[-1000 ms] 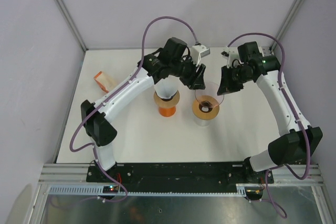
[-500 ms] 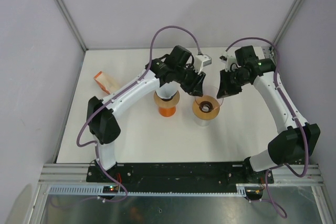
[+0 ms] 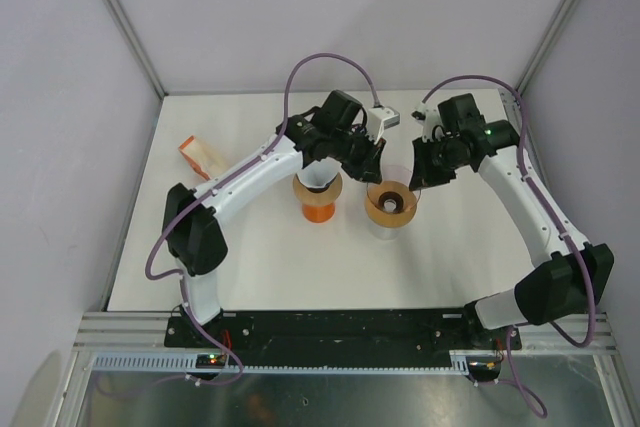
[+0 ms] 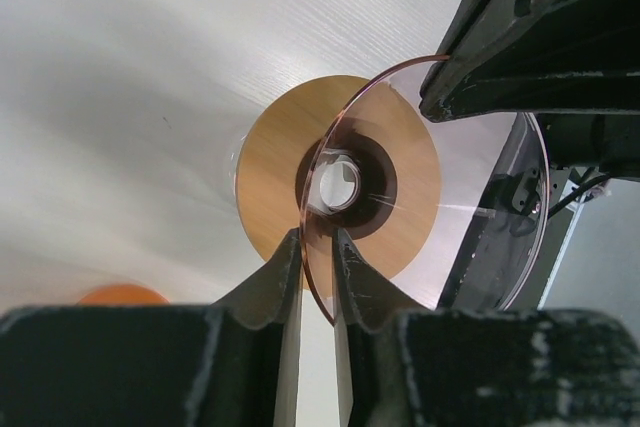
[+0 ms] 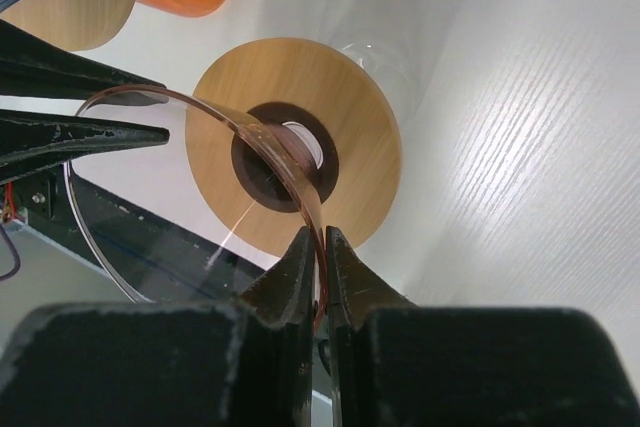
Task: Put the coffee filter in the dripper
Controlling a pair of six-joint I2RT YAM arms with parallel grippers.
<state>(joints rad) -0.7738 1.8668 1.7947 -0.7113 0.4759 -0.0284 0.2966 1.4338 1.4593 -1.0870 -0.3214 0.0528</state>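
**Overhead and wrist views, left to right.** A small orange-and-white object (image 3: 198,154) lies near the left edge of the white table (image 3: 250,267), well apart from the rest. Near the table's middle stands an orange cylindrical base with a wooden collar (image 3: 318,202). A white cone (image 3: 317,178) sits in this collar, partly under the left arm. Just to the right stands the transparent dripper with a round wooden collar (image 3: 390,207).

The left gripper (image 3: 372,162) reaches over the orange base to the left rim of the clear, cone-shaped coffee filter held over the dripper. In the left wrist view its fingers (image 4: 275,282) are drawn close together, pinching the thin clear wall between them.

The right gripper (image 3: 418,175) meets the opposite rim. In the right wrist view its fingers (image 5: 345,277) are likewise nearly closed on the wall, with the wooden collar (image 5: 345,117) below. No filter lies inside the dripper.
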